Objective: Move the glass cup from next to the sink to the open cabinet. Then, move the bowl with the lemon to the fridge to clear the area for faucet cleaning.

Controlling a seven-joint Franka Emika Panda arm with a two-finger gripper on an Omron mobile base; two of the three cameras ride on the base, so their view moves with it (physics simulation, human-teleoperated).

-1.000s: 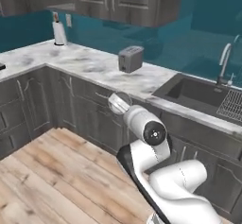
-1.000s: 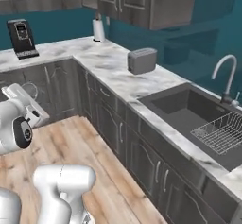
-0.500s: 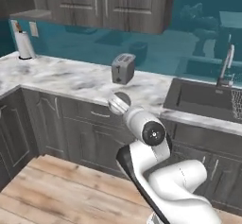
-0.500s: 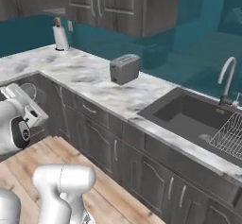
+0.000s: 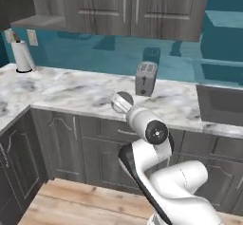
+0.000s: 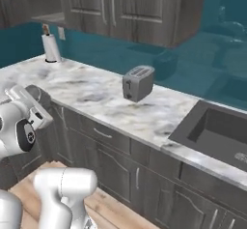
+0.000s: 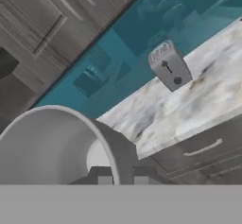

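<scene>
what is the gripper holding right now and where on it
The gripper holds the glass cup, seen from the hand view with its open mouth toward the camera. The fingertips sit at its lower rim and wall.

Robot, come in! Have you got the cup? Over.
Gripper jaws shut on glass cup wall. Cup held above the counter. Toaster ahead, no contact.

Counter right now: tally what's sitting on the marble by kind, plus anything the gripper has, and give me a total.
Toaster: 1
Paper towel roll: 1
Glass cup, close in front of the hand camera, just above the dark finger tips: 1
Total: 3
</scene>
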